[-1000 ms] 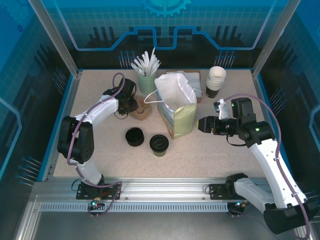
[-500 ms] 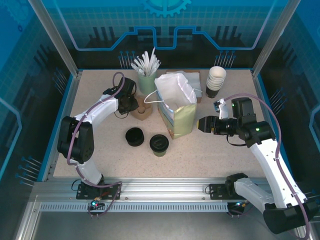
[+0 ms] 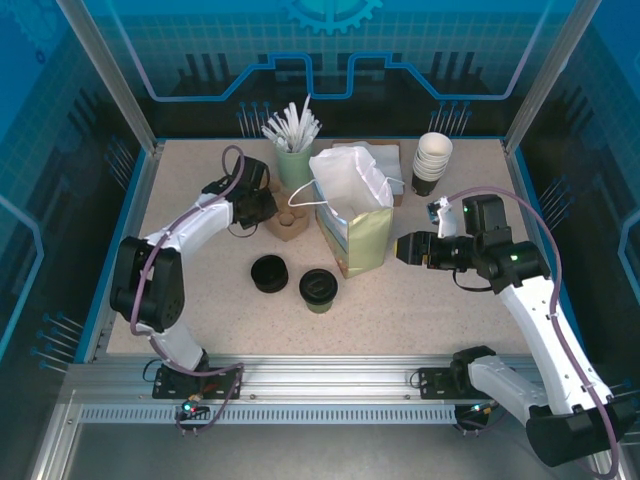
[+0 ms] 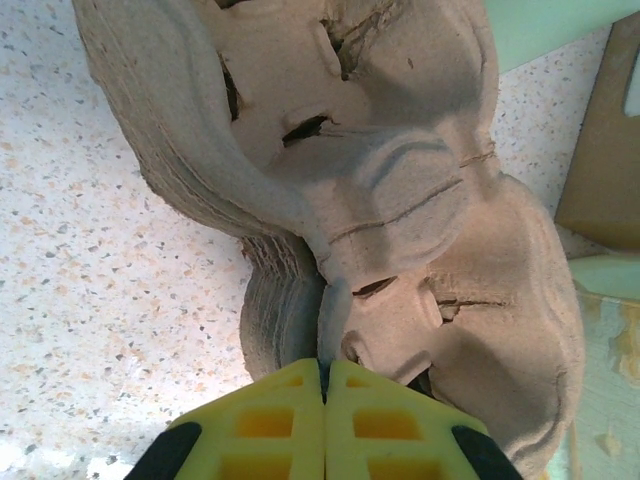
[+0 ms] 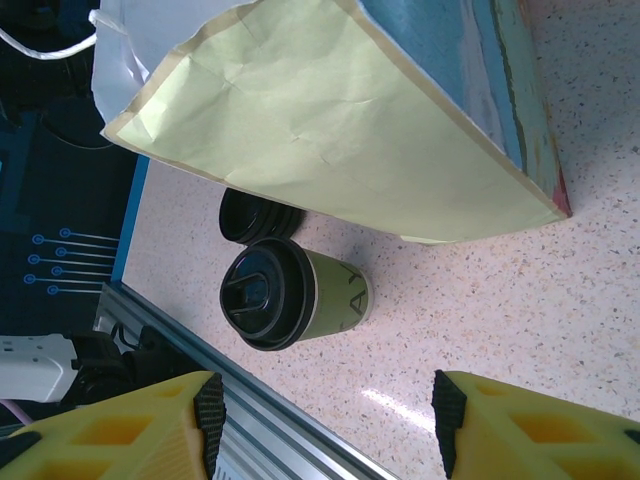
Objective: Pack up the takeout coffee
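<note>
top view: one takeout coffee [image 3: 319,290] stands lower centre on the bench [image 3: 230,320], beside one black lid piece [image 3: 268,273]. there is one paper bag [image 3: 352,215] and one cup stack [image 3: 432,160].
left wrist: left end effector [image 4: 323,385] pressed together, tips touching the pulp carrier stack [image 4: 400,200].
right wrist: right end effector [image 5: 328,410] spread, holding nothing. the takeout coffee lies centre-left, just below the paper bag.

reaches far forward with the left arm [image 3: 190,235], left gripper [image 4: 322,385] pinched tight; holds the right arm [image 3: 545,300] bent inward, right gripper [image 5: 328,400] spread wide.
</note>
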